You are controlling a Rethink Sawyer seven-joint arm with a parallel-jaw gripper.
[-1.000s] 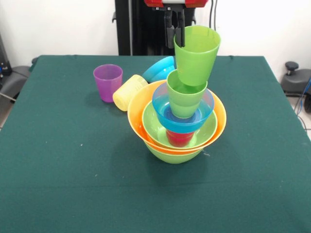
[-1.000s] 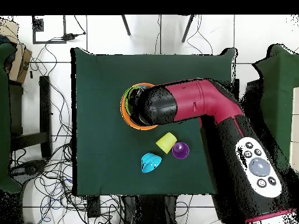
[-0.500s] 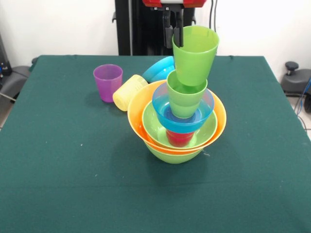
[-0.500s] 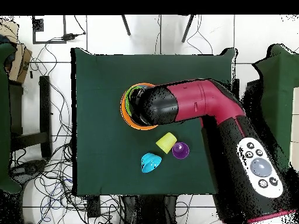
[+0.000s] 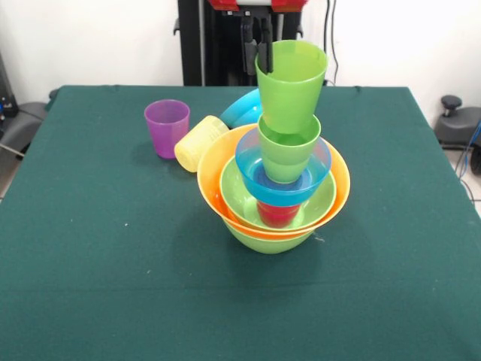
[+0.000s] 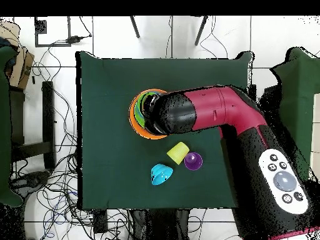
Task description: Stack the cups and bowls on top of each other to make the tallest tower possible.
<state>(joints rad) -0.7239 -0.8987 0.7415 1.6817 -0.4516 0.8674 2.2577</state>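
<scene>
The tower stands mid-table: a lime green bowl (image 5: 267, 239) at the base, then the orange bowl (image 5: 214, 165), a second lime green bowl (image 5: 239, 199), a red cup (image 5: 276, 215), a blue bowl (image 5: 249, 162) and a light green cup (image 5: 288, 152). A second light green cup (image 5: 291, 84) stands upright with its base in the mouth of the first. My gripper (image 5: 263, 54) is shut on its left rim from above. In the overhead view my arm (image 6: 200, 112) hides the gripper and most of the tower; only the orange bowl's rim (image 6: 134, 119) and slivers of green and blue rims inside it show.
A purple cup (image 5: 166, 126) stands upright left of the tower, with a pale yellow cup (image 5: 199, 143) lying on its side near the orange bowl. A second blue bowl (image 5: 246, 107) leans tipped behind the tower. All three show overhead: yellow cup (image 6: 177, 152), purple cup (image 6: 193, 161), blue bowl (image 6: 161, 174).
The gripper has shifted left with the top green cup. The cup now sits centred over the cup beneath it.
</scene>
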